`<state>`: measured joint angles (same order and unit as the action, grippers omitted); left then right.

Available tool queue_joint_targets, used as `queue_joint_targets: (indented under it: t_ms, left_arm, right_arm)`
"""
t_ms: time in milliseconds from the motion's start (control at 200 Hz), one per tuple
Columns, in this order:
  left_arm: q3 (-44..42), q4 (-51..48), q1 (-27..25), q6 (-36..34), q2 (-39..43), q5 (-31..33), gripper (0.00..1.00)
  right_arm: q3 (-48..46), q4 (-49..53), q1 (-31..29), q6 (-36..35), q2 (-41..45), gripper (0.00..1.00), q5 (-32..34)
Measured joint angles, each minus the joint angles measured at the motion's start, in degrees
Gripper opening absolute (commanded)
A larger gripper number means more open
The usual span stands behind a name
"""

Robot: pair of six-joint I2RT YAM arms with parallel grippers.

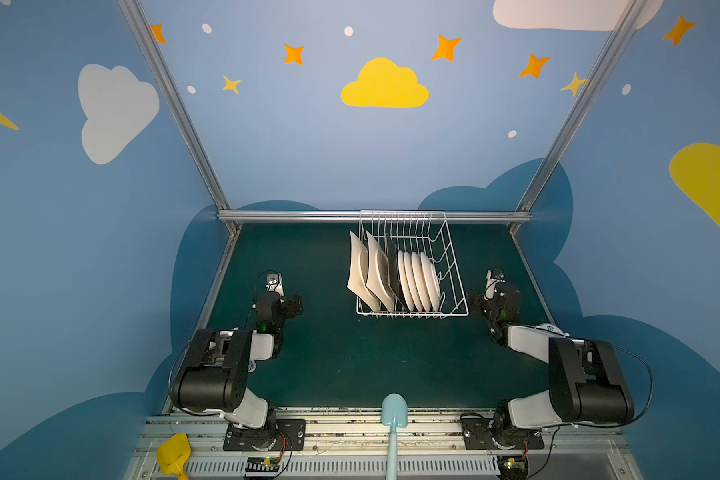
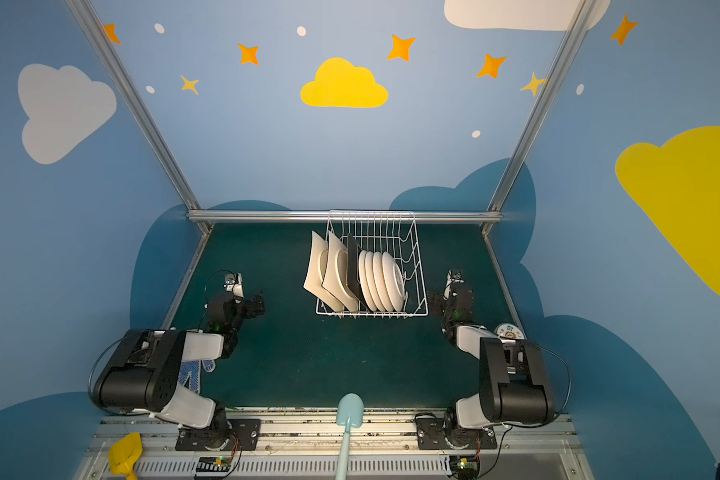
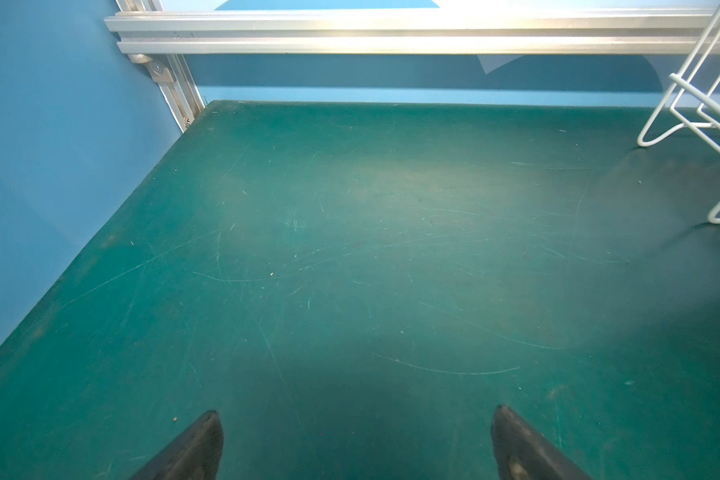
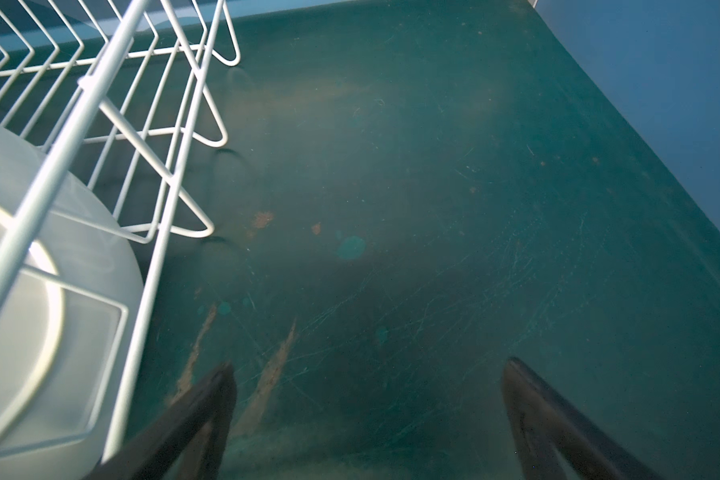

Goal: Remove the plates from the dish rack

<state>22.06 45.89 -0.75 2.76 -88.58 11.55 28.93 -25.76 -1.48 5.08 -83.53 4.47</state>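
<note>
The dark green table mat (image 1: 341, 357) is mostly bare around me, so a plate that slips has nothing soft to land on and plenty of room to skid. On it, toward 1 o'clock from the middle and close to the far edge, stands the white wire dish rack (image 1: 454, 266). It looks light and unanchored, and if I drag a plate sideways against the tines instead of lifting straight up, I judge the whole rack could slide or tip. All seven plates are in it, standing on edge. The two large cream-white square plates (image 1: 360, 270) at its 9 o'clock end lean outward. The outermost seems to overhang the rim, though from above I cannot tell whether it is seated between tines; a bump there may topple it out. The black square plate (image 1: 393, 270) stands close behind them, so pulling one could scrape or lift its neighbour. The four round white plates (image 1: 420, 280) are packed together toward 3 o'clock, leaving little gap for a finger. My right gripper (image 4: 370, 365) hangs just beside the rack's 3 o'clock wall, fingers spread wide and holding nothing; a careless swing inward would strike wire. My left gripper (image 3: 356, 413), equally wide and empty, sits well off at 9 o'clock over bare mat.
</note>
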Motion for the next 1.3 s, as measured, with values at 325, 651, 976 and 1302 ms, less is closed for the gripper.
queue_joint_targets:
  t_ms: [325, 651, 976, 1302]
  left_arm:
    - [3.13, -8.04, 0.0, -0.98, 4.74, -1.86, 1.0]
    - [10.64, -23.3, 0.0, -1.05, 20.28, -4.2, 1.0]
    - [28.09, -46.51, -0.04, 1.79, 25.53, -11.82, 1.0]
    - [44.63, -65.96, -3.56, 5.2, 21.7, -24.02, 1.0]
  right_arm:
    - [0.92, 4.42, -0.02, -0.26, 3.04, 0.99, 0.7]
    - [3.21, 13.92, -0.87, 1.03, 18.43, 0.99, 2.34]
    - [6.32, 20.15, -0.87, 0.37, 30.71, 0.99, -2.82]
    - [19.58, 33.92, -0.87, 0.07, 32.15, 0.99, -14.21]
